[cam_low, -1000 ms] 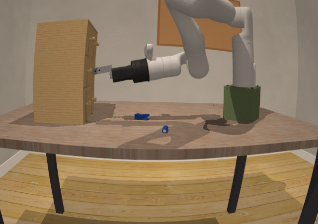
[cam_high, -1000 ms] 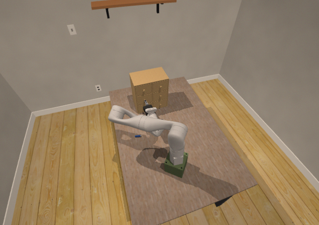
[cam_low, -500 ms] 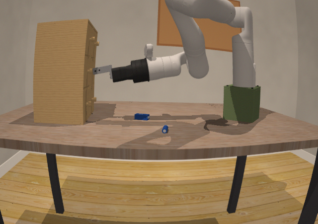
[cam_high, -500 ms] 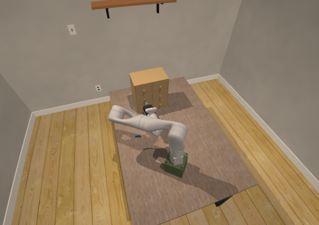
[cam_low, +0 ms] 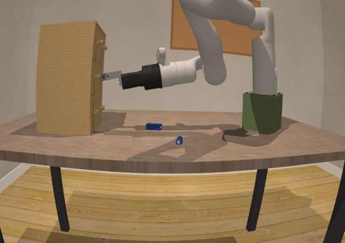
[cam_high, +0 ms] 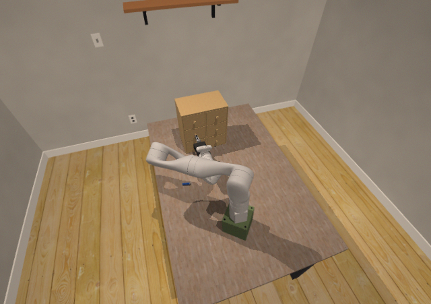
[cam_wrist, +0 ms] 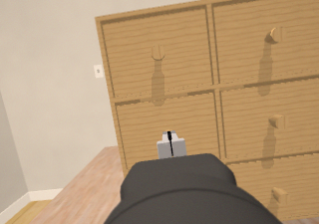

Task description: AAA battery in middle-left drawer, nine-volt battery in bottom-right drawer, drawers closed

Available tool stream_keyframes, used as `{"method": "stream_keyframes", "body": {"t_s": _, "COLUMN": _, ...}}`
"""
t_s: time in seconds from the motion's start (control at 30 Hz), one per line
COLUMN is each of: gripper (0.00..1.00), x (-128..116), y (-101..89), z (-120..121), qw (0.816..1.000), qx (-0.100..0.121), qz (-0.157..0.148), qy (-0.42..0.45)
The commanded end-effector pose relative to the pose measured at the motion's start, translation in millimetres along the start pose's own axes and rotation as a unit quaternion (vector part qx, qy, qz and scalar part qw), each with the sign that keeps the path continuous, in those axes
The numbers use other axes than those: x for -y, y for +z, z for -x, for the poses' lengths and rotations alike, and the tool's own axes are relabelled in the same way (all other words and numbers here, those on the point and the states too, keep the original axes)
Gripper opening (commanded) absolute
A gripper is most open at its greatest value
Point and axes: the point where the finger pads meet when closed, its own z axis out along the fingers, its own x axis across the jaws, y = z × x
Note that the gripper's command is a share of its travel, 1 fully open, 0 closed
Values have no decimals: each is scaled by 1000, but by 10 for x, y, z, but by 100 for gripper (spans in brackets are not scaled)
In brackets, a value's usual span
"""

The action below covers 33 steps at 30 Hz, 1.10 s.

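The small wooden chest [cam_high: 201,119] stands at the table's far end, with its drawer fronts flush in the wrist view [cam_wrist: 219,100]. My gripper [cam_low: 104,76] is shut and empty. It is held level, with its tips at the front of the middle row's left drawer [cam_wrist: 166,129], and it hides that drawer's knob in the wrist view [cam_wrist: 170,146]. The nine-volt battery [cam_low: 153,126], a blue block, lies on the table between the chest and the arm's base. The AAA battery [cam_low: 179,139], a small blue cylinder, lies nearer the table's edge and also shows in the top view [cam_high: 186,183].
The arm's green base [cam_low: 261,112] stands on the table, opposite the chest. The arm's elbow [cam_high: 158,154] sticks out over the table's left edge. A wall shelf [cam_high: 180,3] hangs high above.
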Motion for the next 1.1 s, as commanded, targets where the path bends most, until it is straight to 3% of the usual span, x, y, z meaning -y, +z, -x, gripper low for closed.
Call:
{"method": "stream_keyframes", "body": {"t_s": 0.0, "gripper": 0, "x": 12, "y": 2, "z": 1, "qw": 1000, "qx": 0, "qz": -1, "qy": 0}}
{"method": "stream_keyframes", "body": {"t_s": 0.77, "gripper": 0, "x": 11, "y": -5, "z": 1, "qw": 1000, "qx": 0, "qz": -1, "qy": 0}}
{"method": "stream_keyframes", "body": {"t_s": 1.07, "gripper": 0, "x": -52, "y": -359, "z": 1, "qw": 1000, "qx": 0, "qz": -1, "qy": 0}}
